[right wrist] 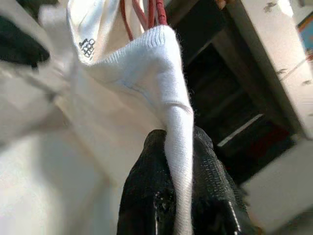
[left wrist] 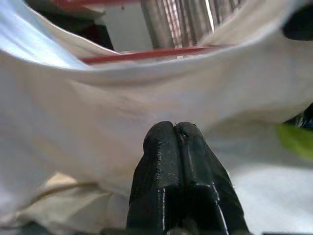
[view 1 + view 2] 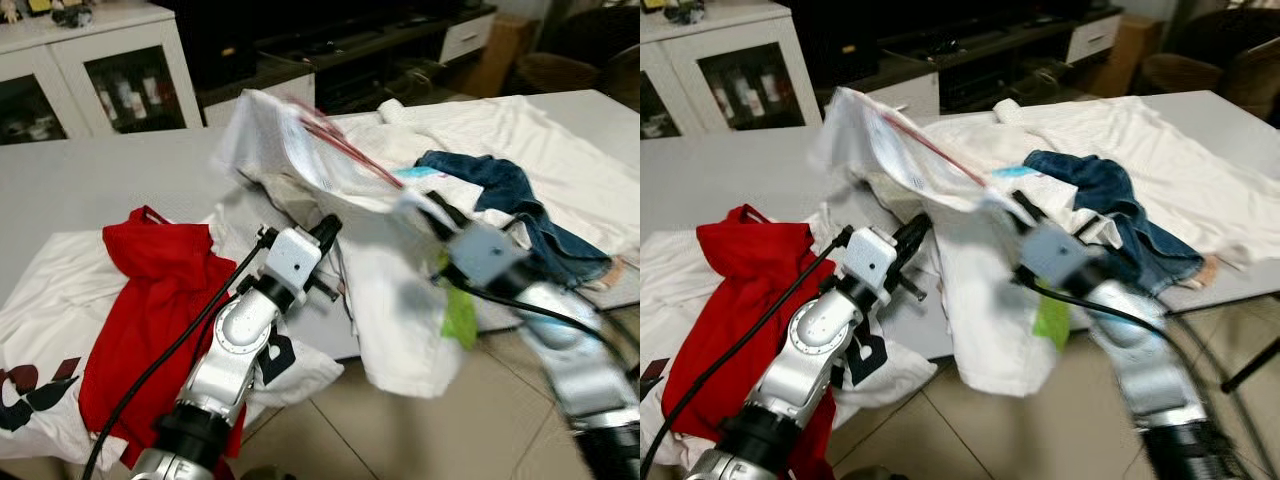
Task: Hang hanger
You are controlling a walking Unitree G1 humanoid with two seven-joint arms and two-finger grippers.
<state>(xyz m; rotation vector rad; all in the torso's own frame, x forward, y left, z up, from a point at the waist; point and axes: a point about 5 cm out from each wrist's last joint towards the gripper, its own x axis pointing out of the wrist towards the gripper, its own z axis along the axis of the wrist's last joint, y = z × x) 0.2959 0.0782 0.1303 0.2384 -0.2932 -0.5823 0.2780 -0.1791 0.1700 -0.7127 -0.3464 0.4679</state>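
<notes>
Hanger (image 1: 146, 12) inside white shirt (image 1: 146, 63) pinched by right fingers (image 1: 146, 196).

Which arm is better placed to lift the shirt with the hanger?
Right, probably: the right gripper is shut on the shirt collar beside the red hanger. The left gripper is shut, merely near the cloth.

A grey table (image 3: 90, 180) stands on a beige tiled floor (image 3: 440, 430), with a white glass-fronted cabinet (image 3: 90, 70) behind.
</notes>
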